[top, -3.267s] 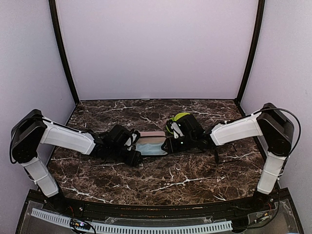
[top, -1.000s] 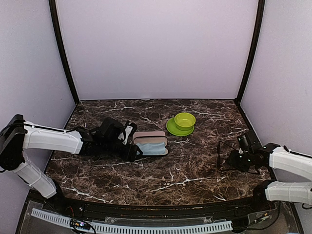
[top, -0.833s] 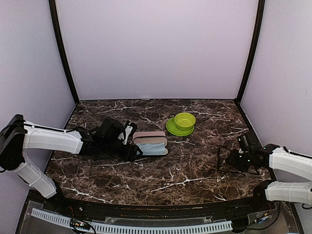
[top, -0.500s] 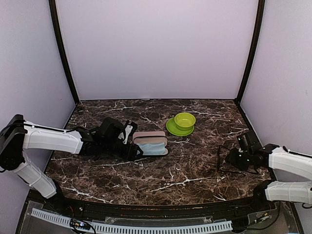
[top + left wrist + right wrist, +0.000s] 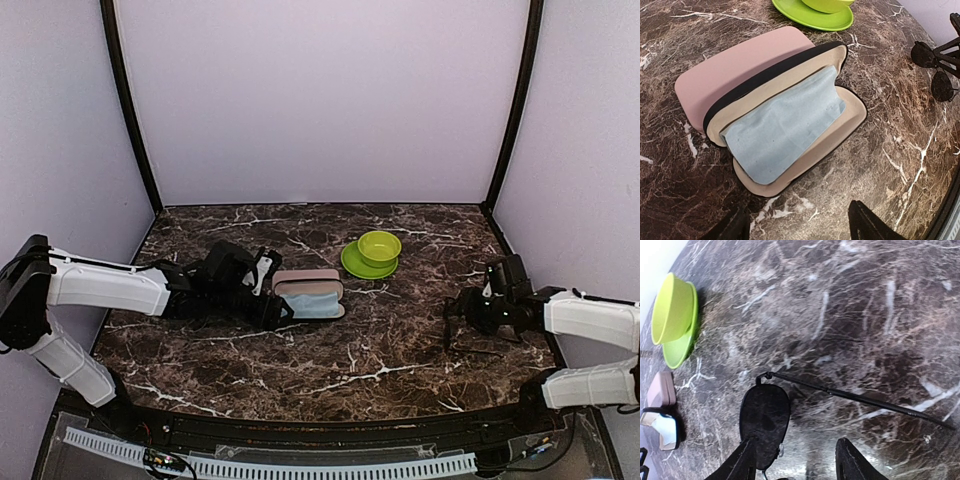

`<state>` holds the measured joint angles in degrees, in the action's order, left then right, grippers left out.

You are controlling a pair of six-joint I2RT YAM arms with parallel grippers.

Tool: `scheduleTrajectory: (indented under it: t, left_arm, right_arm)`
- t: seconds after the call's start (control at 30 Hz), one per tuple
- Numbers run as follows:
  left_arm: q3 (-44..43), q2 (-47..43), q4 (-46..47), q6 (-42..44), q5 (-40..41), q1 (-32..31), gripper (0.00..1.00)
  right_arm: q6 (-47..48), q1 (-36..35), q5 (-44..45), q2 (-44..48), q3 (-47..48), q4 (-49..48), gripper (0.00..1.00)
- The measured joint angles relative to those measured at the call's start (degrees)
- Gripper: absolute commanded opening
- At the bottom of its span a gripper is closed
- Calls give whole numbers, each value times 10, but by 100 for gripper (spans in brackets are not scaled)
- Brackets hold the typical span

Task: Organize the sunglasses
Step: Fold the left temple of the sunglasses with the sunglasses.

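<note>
The black wire-framed sunglasses [image 5: 765,420] lie on the marble at the right, one dark lens up and a thin temple stretched out to the right. My right gripper [image 5: 796,440] is open just over them. Its left finger overlaps the lens edge and its right finger stands apart over bare table. From above, the sunglasses [image 5: 448,328] sit just left of the right gripper [image 5: 464,312]. My left gripper [image 5: 797,207] is open and empty, low beside the open pink case [image 5: 790,115], which holds a blue cloth [image 5: 782,125]. The left gripper [image 5: 278,308] sits at the case's left end.
A green bowl on a green plate [image 5: 378,250] stands behind the pink case [image 5: 310,294], toward the back middle. Purple walls with black posts enclose the table on three sides. The sunglasses [image 5: 935,67] also show far right in the left wrist view.
The right arm has pushed left and farther onto the table toward the black sunglasses, and its jaws have spread wider. The left arm and the pink case have stayed still over the last second.
</note>
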<state>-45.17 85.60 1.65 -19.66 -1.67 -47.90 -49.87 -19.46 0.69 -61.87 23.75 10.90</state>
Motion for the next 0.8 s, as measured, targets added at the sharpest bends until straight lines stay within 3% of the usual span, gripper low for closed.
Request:
scheduleTrajectory:
  t: [0.43,0.8]
  left_arm:
    - [0,0,0,0,-4,0,70]
    - [0,1,0,0,-8,0,70]
  right_arm:
    - [39,-25,-59,-46,22,-13,40]
    - [80,-34,-49,10,49,60,47]
